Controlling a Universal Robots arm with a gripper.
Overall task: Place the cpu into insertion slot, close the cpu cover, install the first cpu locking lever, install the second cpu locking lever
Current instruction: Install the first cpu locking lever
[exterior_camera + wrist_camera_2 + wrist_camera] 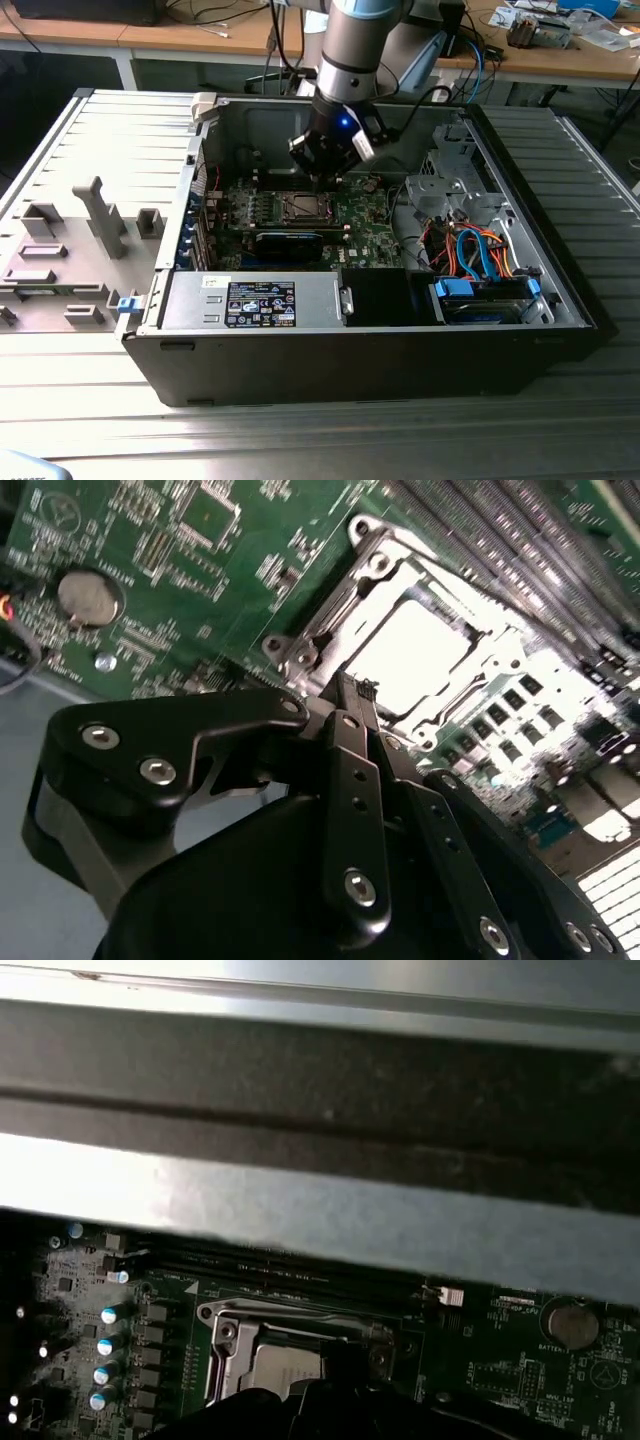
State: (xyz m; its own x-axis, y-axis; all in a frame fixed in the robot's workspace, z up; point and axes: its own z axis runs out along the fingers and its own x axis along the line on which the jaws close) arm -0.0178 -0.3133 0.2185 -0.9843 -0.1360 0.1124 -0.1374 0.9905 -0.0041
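Gripper [352, 695] sits pressed together, holding nothing, tips just at the cpu cover [440, 650] edge, presumably to push something down there.

Even room light falls over the exterior view, soft and without hard shadows, though the inside of the open computer case [560, 300] sits dimmer than the grey table [90, 130] around it. A small blue lamp glows on the arm's wrist [345, 124]. In the second wrist view glare washes out the cpu [420, 655] and the board toward the right edge, while the gripper [352, 692] is a dark, near shape. In the first wrist view a bright, blurred band crosses the case wall [300, 1210].
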